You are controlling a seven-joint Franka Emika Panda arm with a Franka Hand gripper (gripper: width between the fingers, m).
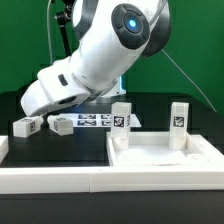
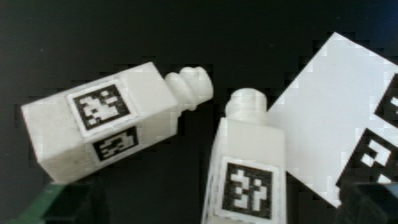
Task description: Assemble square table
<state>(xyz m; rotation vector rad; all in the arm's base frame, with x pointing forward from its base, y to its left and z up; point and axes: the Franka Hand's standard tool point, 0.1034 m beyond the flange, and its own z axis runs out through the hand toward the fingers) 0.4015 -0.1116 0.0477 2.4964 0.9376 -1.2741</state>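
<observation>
The white square slab [image 1: 160, 156] with a raised rim lies at the exterior view's right. Two white tagged legs [image 1: 121, 120] [image 1: 179, 117] stand upright at its back corners. Two more legs lie flat on the black table at the exterior view's left [image 1: 27, 125] [image 1: 62, 123]. In the wrist view both lying legs show with their pegs pointing away: one [image 2: 111, 122] off to the side, the other [image 2: 249, 165] running between the fingers. My gripper [image 2: 214, 208] hovers above them, open, its dark fingers [image 2: 54, 205] wide apart and holding nothing.
The marker board [image 1: 95, 121] lies flat on the table between the lying legs and the slab, and its corner [image 2: 347, 100] shows in the wrist view. Long white border rails [image 1: 60, 180] run along the front. The white arm [image 1: 95, 55] looms over the table's left half.
</observation>
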